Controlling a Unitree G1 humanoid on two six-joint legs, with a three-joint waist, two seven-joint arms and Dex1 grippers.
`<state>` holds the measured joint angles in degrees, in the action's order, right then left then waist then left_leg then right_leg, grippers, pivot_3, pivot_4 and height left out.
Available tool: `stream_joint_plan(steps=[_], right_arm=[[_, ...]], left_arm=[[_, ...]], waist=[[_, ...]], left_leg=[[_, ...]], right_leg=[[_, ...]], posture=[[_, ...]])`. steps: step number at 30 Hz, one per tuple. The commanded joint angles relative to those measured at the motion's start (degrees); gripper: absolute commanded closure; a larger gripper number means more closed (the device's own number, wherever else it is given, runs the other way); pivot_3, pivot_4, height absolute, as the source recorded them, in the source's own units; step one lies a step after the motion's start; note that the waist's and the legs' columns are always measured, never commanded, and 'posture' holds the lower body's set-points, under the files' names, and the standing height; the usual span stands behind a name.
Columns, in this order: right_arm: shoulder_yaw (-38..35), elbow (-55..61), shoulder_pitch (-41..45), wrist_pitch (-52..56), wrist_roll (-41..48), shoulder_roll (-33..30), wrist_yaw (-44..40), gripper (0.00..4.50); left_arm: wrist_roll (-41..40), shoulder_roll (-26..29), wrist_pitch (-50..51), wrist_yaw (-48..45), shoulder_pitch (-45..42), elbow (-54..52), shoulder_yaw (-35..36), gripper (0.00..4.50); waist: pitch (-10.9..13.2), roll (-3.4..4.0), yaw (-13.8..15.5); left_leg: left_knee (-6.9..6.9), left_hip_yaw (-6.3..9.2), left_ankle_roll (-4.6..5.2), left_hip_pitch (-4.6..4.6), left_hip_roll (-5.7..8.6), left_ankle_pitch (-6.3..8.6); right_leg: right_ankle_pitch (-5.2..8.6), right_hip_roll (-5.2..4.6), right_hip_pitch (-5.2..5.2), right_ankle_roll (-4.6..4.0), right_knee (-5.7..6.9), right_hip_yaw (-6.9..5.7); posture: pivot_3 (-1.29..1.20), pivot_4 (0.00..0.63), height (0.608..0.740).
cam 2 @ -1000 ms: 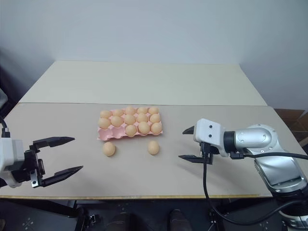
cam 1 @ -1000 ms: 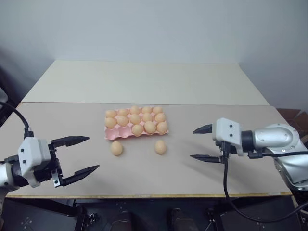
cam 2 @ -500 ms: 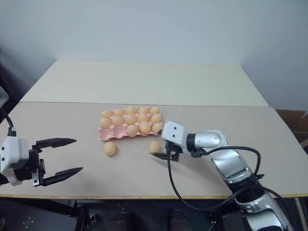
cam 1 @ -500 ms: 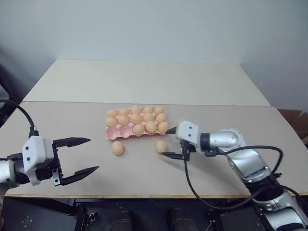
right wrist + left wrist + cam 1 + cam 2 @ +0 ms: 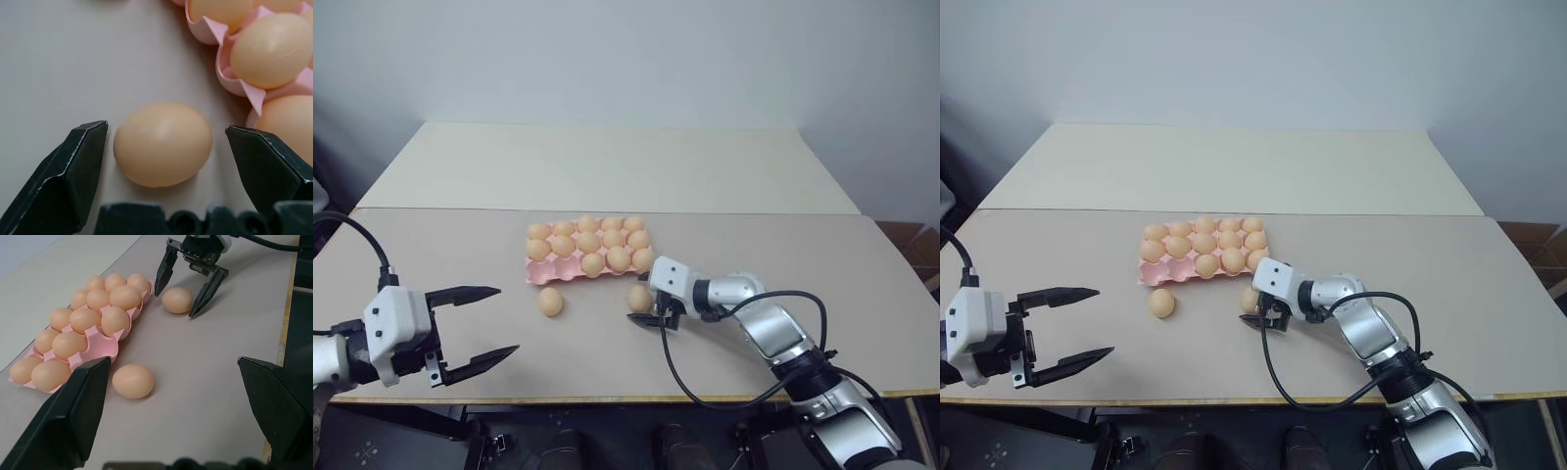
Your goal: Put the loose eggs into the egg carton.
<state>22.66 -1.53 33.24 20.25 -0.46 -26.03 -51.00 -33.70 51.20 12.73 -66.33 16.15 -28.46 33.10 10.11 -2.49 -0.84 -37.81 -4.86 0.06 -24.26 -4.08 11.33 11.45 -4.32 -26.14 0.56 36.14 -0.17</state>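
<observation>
Right gripper (image 5: pixel 644 305): jaws wide, straddling one loose egg (image 5: pixel 639 298) on the table (image 5: pixel 783 245), neither finger touching it. Egg carton (image 5: pixel 544 274): pink, just beyond that egg, nearly full. Second loose egg (image 5: pixel 550 302): on the table beside the carton's near edge. Left gripper (image 5: pixel 481 322): jaws wide, empty, well apart from the eggs.

Pink egg carton (image 5: pixel 536 273) and two loose eggs on a beige tabletop.
Carton flat, rectangular, scalloped at the edges, cups filled with light brown-orange eggs except at the near left corner. Left loose egg (image 5: pixel 550 302) lying on its side just beside that near left corner, apart from the rim. Right loose egg (image 5: pixel 639 298) lying on its side close to the near right corner, just off the carton edge.
</observation>
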Motion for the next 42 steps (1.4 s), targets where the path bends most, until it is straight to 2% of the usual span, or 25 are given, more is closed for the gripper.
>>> stream_joint_plan(steps=[1, 3, 6, 7, 15, 19, 22, 30, 42], right_arm=[[-0.32, 0.22, 1.08, -2.05, -0.36, 0.18, -0.65, 0.2], [-0.49, 0.48, 0.76, -2.31, -0.04, 0.16, -1.33, 0.62], [-0.36, 1.38, 0.09, -2.53, -0.32, 0.16, -1.58, 1.67], [-0.29, 1.77, -0.19, -2.68, -0.44, 0.12, -1.63, 1.84], [-2.02, 8.32, -0.58, -1.4, 0.07, -1.58, -1.99, 1.84], [-3.45, 12.99, 3.11, 1.96, 1.87, -0.85, -2.25, 1.84], [-2.88, 12.72, 7.83, 3.47, 2.48, 2.58, -0.97, 1.84], [1.52, -3.2, 17.45, -1.91, -1.39, 14.28, 3.95, 1.84], [1.93, -28.09, 25.03, -16.39, -5.16, 23.17, 6.85, 1.84]], left_arm=[[-0.12, -0.06, -0.57, 0.55, 0.3, -1.58, 2.11, 0.0], [-0.05, -0.08, -0.62, 0.65, 0.48, -1.51, 2.18, 0.0], [0.15, -0.01, -0.77, 0.68, 0.54, -1.25, 2.12, 0.0], [0.24, 0.01, -0.83, 0.65, 0.58, -1.19, 2.09, 0.0], [0.16, -0.04, -0.51, 0.51, 1.22, -0.89, 3.07, 0.0], [0.69, -0.43, -0.52, 0.39, 3.42, -0.22, 5.2, 0.0], [1.47, -0.67, -0.89, 0.19, 5.14, 0.65, 7.04, 0.0], [2.14, -1.28, -0.69, 0.58, 7.0, 0.11, 9.34, 0.0], [1.11, -3.98, 0.34, 2.59, 10.81, -4.71, 11.49, 0.0]], waist=[[0.0, 0.0, 0.0], [0.0, 0.0, 0.0], [0.0, 0.0, 0.0], [0.0, 0.0, 0.01], [0.0, 0.0, -0.03], [0.0, 0.0, -0.33], [0.0, 0.02, -0.56], [-0.02, -0.01, -0.38], [-0.03, -0.02, -1.38]], left_leg=[[0.0, 0.0, 0.0, -0.01, 0.0, 0.0], [0.0, 0.0, 0.0, -0.01, 0.0, 0.0], [0.0, 0.0, 0.0, 0.01, 0.0, 0.0], [0.0, 0.0, 0.0, 0.01, 0.0, 0.0], [0.0, 0.0, 0.0, 0.0, 0.0, 0.0], [0.0, 0.0, 0.0, 0.01, -0.01, 0.0], [0.0, -0.01, 0.0, 0.04, -0.04, 0.0], [0.01, -0.01, -0.01, 0.01, -0.1, 0.01], [0.01, -0.02, -0.02, -0.02, -0.12, 0.01]], right_leg=[[0.0, 0.0, 0.0, -0.01, 0.0, 0.0], [-0.03, 0.0, 0.0, 0.03, -0.01, 0.0], [-0.02, 0.0, 0.0, 0.03, 0.01, 0.0], [-0.01, 0.0, 0.0, 0.02, 0.01, 0.0], [-0.01, 0.0, 0.0, 0.03, 0.0, 0.0], [-0.01, 0.01, -0.02, 0.02, 0.02, 0.0], [0.0, 0.03, -0.02, -0.01, 0.05, 0.0], [-0.18, 0.04, -0.03, -0.33, 0.03, -0.05], [-0.21, 0.04, -0.06, -0.38, 0.05, -0.07]], posture=[[0.0, 0.15, 0.74], [0.0, 0.15, 0.74], [0.0, 0.15, 0.74], [0.0, 0.15, 0.74], [0.0, 0.15, 0.74], [0.0, 0.15, 0.74], [0.0, 0.15, 0.74], [0.0, 0.15, 0.74], [0.0, 0.15, 0.74]])
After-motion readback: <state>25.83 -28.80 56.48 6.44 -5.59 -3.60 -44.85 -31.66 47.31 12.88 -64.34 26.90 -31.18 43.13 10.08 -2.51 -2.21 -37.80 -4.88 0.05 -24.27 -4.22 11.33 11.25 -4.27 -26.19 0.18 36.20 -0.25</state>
